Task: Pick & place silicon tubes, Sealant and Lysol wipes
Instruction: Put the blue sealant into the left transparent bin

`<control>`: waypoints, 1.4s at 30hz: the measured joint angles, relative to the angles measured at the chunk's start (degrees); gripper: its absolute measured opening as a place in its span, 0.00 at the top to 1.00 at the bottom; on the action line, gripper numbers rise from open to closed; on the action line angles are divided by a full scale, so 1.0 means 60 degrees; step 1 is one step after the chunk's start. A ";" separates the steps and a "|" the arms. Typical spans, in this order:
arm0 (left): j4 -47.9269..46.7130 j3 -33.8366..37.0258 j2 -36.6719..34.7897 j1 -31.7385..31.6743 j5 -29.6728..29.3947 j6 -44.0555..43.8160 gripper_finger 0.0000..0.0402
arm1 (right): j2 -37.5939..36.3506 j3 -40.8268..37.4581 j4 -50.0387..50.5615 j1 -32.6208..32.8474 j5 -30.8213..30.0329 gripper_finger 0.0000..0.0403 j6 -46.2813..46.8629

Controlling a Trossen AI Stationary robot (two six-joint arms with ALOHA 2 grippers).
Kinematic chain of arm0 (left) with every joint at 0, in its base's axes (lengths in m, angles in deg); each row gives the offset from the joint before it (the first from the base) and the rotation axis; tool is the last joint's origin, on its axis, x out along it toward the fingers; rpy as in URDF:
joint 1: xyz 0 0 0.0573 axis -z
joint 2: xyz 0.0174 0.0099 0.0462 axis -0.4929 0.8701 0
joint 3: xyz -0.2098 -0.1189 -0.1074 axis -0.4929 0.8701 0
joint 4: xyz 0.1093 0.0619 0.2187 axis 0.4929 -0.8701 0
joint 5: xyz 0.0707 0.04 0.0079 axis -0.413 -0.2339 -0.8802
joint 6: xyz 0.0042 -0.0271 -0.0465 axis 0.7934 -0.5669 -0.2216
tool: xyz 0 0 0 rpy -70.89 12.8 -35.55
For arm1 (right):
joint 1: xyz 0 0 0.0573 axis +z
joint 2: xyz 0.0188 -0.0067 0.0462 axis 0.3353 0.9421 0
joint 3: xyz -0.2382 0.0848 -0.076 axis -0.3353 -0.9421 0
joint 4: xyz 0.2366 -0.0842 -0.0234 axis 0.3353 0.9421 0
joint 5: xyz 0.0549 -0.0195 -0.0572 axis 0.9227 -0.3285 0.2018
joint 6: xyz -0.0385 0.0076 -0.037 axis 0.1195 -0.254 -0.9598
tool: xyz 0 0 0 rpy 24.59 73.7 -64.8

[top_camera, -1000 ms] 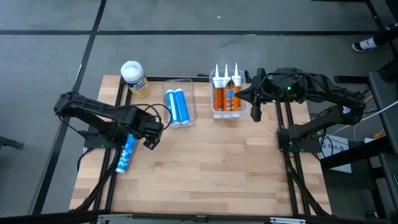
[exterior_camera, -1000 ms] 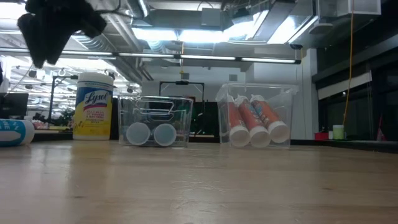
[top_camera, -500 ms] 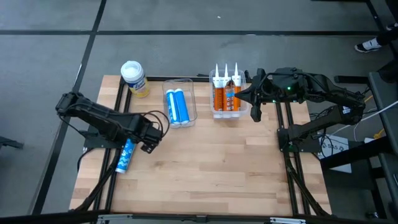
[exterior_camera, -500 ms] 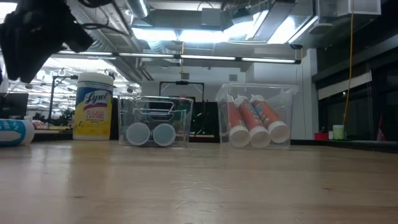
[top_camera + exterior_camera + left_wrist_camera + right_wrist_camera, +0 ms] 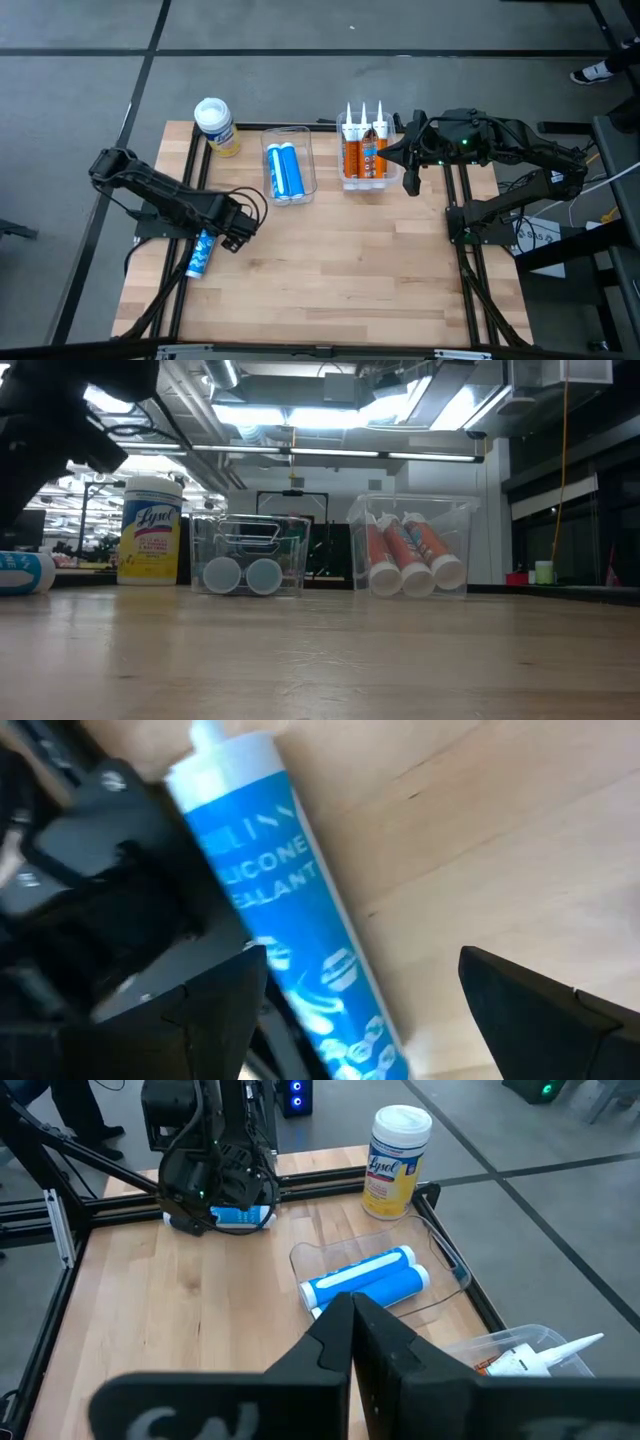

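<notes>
A loose blue silicone tube (image 5: pixel 202 252) with a white cap lies on its side on the table near the left edge; it also shows in the left wrist view (image 5: pixel 300 920) and the low view (image 5: pixel 22 572). My left gripper (image 5: pixel 214 236) hovers open just above it, a finger on either side (image 5: pixel 360 1020). The yellow Lysol wipes canister (image 5: pixel 214 124) stands upright at the far left corner. My right gripper (image 5: pixel 412 172) is shut and empty beside the bin of orange sealant tubes (image 5: pixel 364 152).
A clear bin (image 5: pixel 288 170) with two blue tubes stands at the far middle, next to the sealant bin. Black frame rails (image 5: pixel 196 160) run along the table's left and right sides. Bare wood (image 5: pixel 340 270) fills the middle and near part.
My left gripper has gone toward the table's left and near edges and down, over the loose blue tube. The tube and my right arm have stayed where they were.
</notes>
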State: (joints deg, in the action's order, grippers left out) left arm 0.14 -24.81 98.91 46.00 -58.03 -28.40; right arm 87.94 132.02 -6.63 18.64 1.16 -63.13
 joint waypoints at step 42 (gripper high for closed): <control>0.0761 0.1123 0.0143 0.0015 -0.0080 -0.1701 0.20 | 0.0000 0.0000 -0.0007 0.0000 -0.0007 0.97 -0.0236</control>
State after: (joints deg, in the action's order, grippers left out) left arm 4.70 -18.07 99.77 46.09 -58.51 -38.61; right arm 87.94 132.02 -6.68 18.64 1.12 -64.55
